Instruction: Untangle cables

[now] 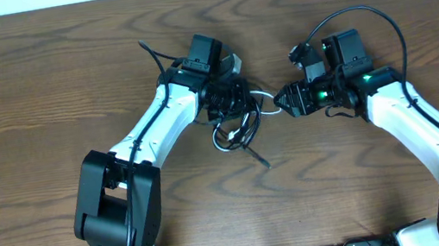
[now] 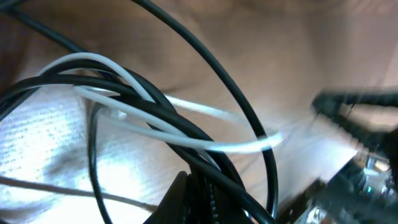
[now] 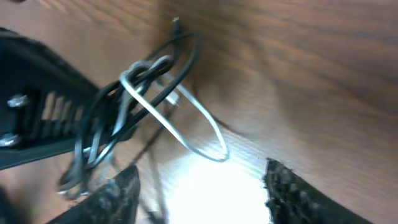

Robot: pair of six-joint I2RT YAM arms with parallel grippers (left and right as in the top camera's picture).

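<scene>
- Counter (image 1: 23, 91) of brown wood grain, with the tangle near its middle, between both arms.
- Left hand (image 1: 234, 102) is pressed together, pinching the thin black cable (image 2: 174, 121) well above the wood.
- Right hand (image 1: 284, 101) is spread and empty, facing a protruding loop.
- Thin white cable (image 2: 236, 147) threads the black coils. Untangling looks barely begun, and all the separating remains.

Black cable (image 2: 249, 116), white cable (image 2: 205, 145); table (image 1: 39, 80) brown, wood-grained; left arm (image 1: 158, 119), right arm (image 1: 401, 113) white with black joints.
</scene>
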